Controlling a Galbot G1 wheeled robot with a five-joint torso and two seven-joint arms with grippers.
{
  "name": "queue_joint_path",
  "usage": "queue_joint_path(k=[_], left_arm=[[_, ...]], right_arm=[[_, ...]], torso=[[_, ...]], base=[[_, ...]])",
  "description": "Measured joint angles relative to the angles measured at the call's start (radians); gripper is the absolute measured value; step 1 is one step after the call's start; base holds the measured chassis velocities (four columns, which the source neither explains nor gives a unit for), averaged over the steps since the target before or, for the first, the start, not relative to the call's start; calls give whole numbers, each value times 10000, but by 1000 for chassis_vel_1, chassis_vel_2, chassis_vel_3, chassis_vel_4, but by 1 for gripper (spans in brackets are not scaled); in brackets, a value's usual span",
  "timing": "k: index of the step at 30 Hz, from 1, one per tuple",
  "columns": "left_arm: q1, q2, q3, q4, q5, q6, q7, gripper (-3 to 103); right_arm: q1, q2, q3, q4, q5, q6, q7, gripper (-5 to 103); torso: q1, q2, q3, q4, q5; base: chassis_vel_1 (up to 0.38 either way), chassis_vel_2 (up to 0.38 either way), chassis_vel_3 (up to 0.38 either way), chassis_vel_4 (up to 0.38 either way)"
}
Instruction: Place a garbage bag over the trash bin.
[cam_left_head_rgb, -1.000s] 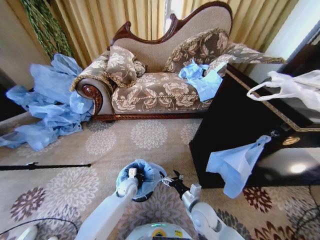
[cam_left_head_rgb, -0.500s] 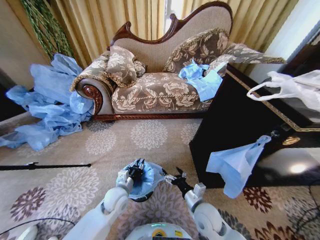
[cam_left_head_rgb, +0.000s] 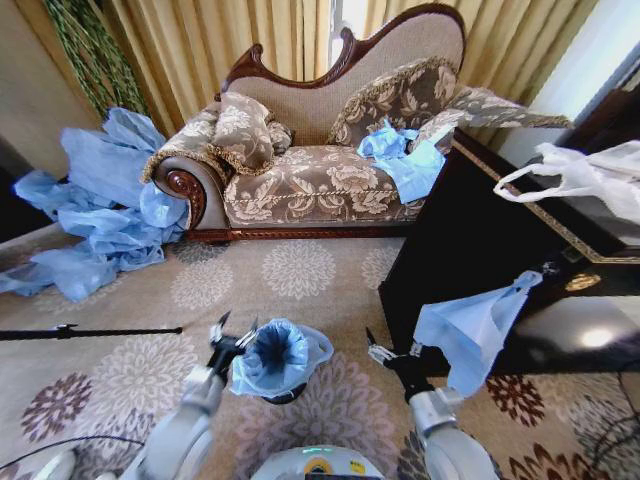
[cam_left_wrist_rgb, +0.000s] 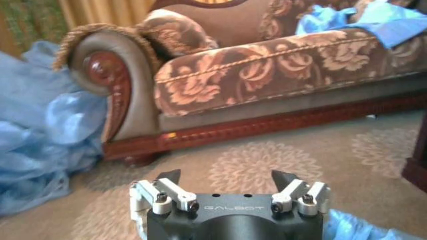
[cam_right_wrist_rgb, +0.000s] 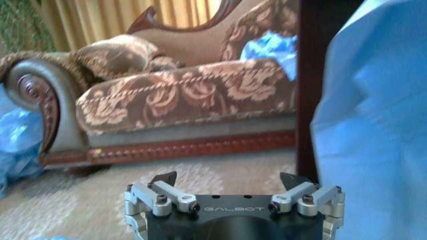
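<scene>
The light-blue garbage bag (cam_left_head_rgb: 275, 358) is draped over the small black trash bin (cam_left_head_rgb: 284, 395), its mouth standing open and its film hanging down the sides. Only the bin's lower edge shows beneath it. My left gripper (cam_left_head_rgb: 232, 330) hovers open just left of the bag's rim, apart from it. In the left wrist view the left gripper (cam_left_wrist_rgb: 227, 176) holds nothing, and a corner of the bag (cam_left_wrist_rgb: 363, 229) shows beside it. My right gripper (cam_left_head_rgb: 390, 345) is open to the right of the bin, clear of the bag, and the right gripper (cam_right_wrist_rgb: 228, 178) is empty in its own wrist view.
A patterned sofa (cam_left_head_rgb: 320, 180) stands ahead, with a heap of blue bags (cam_left_head_rgb: 95, 210) to its left. A black cabinet (cam_left_head_rgb: 470, 260) on the right has another blue bag (cam_left_head_rgb: 470, 330) hanging off it and a white handled bag (cam_left_head_rgb: 585, 175) on top. A black pole (cam_left_head_rgb: 90, 332) lies on the carpet.
Both grippers have drawn away from the bag's rim, the left one to the left and the right one to the right. The bag stays draped over the bin.
</scene>
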Motion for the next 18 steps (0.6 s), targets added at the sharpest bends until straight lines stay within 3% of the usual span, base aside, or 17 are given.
queue_joint_path(k=[8,18], left_arm=[[1326,-1043,-648,-836,449,-501,295,100],[2008,-1429,36,-1209,641,-617,376,100]], right_arm=[[-1123,729,635,1053,-158,510,-264,100],[-1514,1086,729,1866,-117,33,-194,100]], torso=[[0,0,0,-3,-1],[0,0,1,-2,3]], base=[[0,0,0,0],[0,0,0,0]])
